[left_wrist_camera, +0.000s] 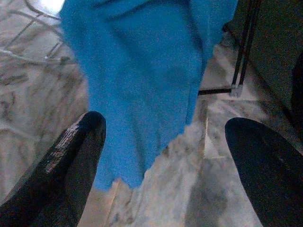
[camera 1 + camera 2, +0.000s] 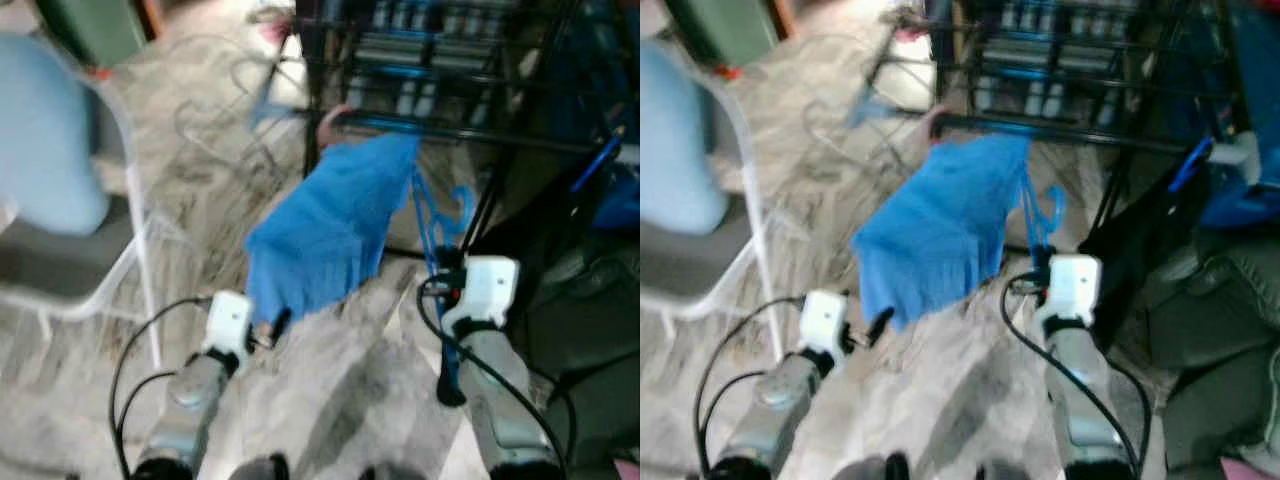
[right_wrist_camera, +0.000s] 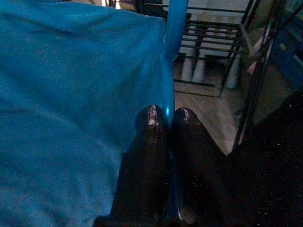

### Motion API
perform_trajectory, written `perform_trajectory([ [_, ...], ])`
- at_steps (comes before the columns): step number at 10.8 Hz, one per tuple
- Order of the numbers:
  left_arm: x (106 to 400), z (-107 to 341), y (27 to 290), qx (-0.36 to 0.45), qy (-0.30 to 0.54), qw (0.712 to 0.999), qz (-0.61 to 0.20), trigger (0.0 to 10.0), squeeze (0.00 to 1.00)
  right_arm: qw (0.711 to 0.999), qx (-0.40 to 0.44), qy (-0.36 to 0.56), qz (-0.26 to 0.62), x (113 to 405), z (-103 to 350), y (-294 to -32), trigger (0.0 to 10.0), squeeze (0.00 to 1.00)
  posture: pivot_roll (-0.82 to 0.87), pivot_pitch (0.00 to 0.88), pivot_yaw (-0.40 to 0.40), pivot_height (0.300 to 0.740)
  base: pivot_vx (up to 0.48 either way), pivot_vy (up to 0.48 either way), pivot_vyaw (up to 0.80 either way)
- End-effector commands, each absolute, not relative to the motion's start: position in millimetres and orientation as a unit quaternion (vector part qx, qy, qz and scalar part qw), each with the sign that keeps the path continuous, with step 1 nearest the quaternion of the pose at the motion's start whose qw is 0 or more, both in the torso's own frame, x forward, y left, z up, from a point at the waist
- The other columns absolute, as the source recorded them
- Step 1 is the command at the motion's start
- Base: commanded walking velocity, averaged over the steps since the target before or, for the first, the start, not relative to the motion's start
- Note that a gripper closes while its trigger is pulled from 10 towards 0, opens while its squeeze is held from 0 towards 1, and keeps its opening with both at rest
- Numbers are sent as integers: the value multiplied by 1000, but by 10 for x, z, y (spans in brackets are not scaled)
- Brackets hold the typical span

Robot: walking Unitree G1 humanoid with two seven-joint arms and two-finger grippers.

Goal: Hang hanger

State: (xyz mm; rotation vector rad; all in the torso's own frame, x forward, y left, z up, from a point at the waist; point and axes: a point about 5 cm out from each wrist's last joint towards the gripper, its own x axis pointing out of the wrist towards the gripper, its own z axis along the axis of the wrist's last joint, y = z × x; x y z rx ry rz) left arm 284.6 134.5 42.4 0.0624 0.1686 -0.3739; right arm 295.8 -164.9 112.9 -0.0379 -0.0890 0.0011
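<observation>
A blue plastic hanger [image 2: 436, 222] is beside a blue cloth [image 2: 330, 230] that drapes down to the left, in front of a black metal rack [image 2: 450, 135]. My right gripper [image 3: 166, 113] is shut on the hanger's thin blue bar, just right of the cloth, and it is seen again as the right gripper [image 2: 443, 268] below the hanger. My left gripper [image 1: 164, 122] is open, its two black fingers spread wide on either side of the cloth's lower edge without touching it. From the head, the left gripper [image 2: 274, 326] sits at the cloth's bottom left corner.
A grey-framed chair [image 2: 70, 275] with a light blue shape [image 2: 40, 140] on it stands at the left. Dark bags and a black stand [image 2: 590, 300] crowd the right. Thin wire items [image 2: 215, 120] lie on the marbled floor beyond the cloth.
</observation>
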Motion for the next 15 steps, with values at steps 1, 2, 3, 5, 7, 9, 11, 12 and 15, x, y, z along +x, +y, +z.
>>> perform_trajectory([
  [1, 2794, 360, 1269, 29, 97, 975, -198, 10000, 0, 999, -21, -42, -16, 2954, 1123, -1744, 10000, 0, -20, 207, 24, 740, 364, 0, 0],
  [2, 2788, 354, 1270, 30, 98, 975, -199, 10000, 0, 999, -13, -44, -22, 2986, 1152, -1757, 10000, 0, -20, 209, 25, 740, 360, 0, 0],
  [3, 2786, 352, 1267, 30, 98, 974, -200, 10000, 0, 998, -5, -50, -25, 3027, 1205, -1749, 10000, 0, -20, 210, 26, 740, 296, 0, 0],
  [5, 2774, 352, 1273, 28, 96, 975, -200, 10000, 0, 998, -21, -65, -13, 3037, 1251, -1696, 10000, 0, -13, 210, 28, 740, 0, 0, 0],
  [7, 2759, 330, 1292, 32, 101, 974, -200, 10000, 0, 998, -30, -63, -5, 2959, 1194, -1653, 10000, 0, -10, 206, 30, 740, 0, 0, 0],
  [9, 2754, 321, 1300, 35, 101, 974, -202, 10000, 0, 996, -51, -69, -3, 2842, 1145, -1652, 10000, 0, -13, 201, 36, 740, 0, 0, 0],
  [11, 2756, 318, 1301, 37, 100, 973, -204, 10000, 0, 991, -71, -113, -2, 2856, 1333, -1595, 10000, 0, -19, 198, 44, 740, 0, 0, 0],
  [12, 2759, 316, 1297, 38, 100, 973, -206, 10000, 0, 989, -70, -132, 1, 2889, 1438, -1559, 10000, 0, -20, 197, 48, 740, 0, 0, 0],
  [15, 2787, 309, 1301, 39, 102, 973, -204, 10000, 0, 990, -52, -133, -3, 2985, 1511, -1585, 10000, 0, -16, 196, 47, 740, 0, 0, 0],
])
